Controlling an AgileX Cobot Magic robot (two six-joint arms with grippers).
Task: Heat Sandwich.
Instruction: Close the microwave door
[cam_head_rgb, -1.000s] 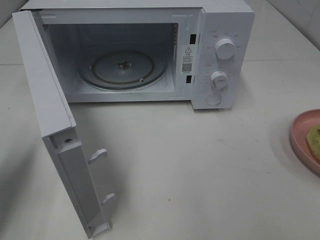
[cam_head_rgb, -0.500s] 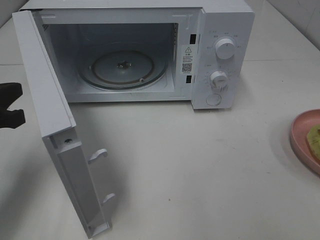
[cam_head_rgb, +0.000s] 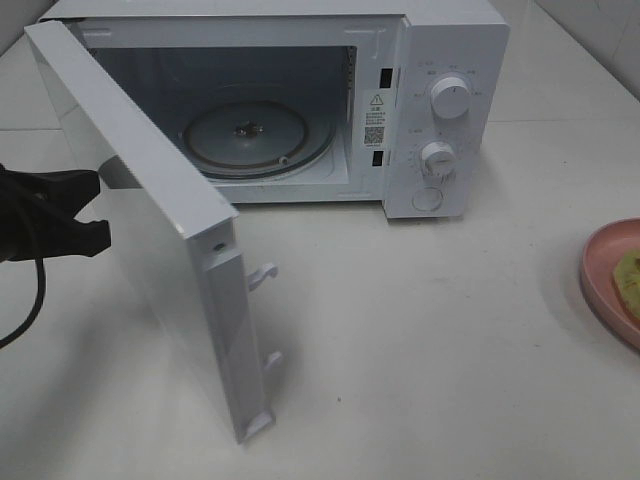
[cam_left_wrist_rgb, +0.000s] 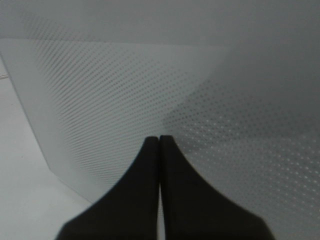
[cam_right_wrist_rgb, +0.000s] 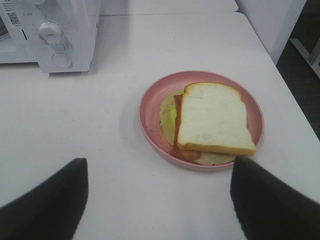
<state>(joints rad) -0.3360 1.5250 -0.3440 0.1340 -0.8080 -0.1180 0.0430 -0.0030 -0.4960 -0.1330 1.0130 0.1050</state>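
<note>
Left gripper (cam_head_rgb: 95, 205) closed, empty, against the outer face of the microwave (cam_head_rgb: 440, 100) door (cam_head_rgb: 150, 230). Door partly open. Right of the microwave: sandwich (cam_right_wrist_rgb: 212, 122) on plate (cam_right_wrist_rgb: 150, 105). Right gripper (cam_right_wrist_rgb: 160, 200) spread, empty, near plate.

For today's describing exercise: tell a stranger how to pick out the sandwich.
Start at the white microwave. On the table beside its dial side lies a pink plate. The sandwich is on it: white bread on top, green and orange layers showing underneath.

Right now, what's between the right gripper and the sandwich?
In the right wrist view, only bare white table between the right gripper and the sandwich on its plate.
</note>
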